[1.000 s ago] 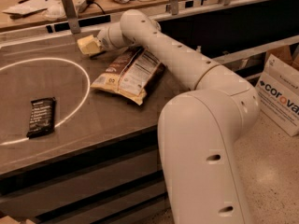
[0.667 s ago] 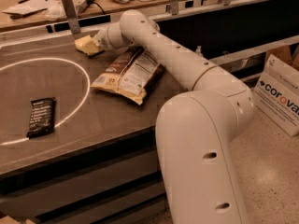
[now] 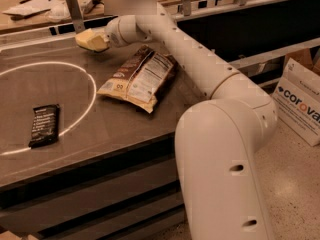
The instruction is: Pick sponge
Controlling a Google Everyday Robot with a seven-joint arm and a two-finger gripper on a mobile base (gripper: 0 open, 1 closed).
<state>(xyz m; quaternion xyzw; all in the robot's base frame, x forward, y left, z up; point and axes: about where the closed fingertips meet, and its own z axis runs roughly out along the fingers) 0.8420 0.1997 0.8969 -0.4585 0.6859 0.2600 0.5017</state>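
Observation:
My gripper (image 3: 91, 40) holds the cream-yellow, wedge-shaped sponge at the end of the white arm (image 3: 190, 59). It hovers low over the far edge of the dark table (image 3: 115, 134), just beyond the top of the brown snack bag (image 3: 141, 77).
A black snack bar (image 3: 45, 125) lies at the left on the white circle line (image 3: 93, 91). A metal post (image 3: 75, 11) and a rail stand right behind the gripper. A white "corova" box (image 3: 300, 104) sits on the floor at the right.
The gripper has risen a little. The bag and the bar have not moved.

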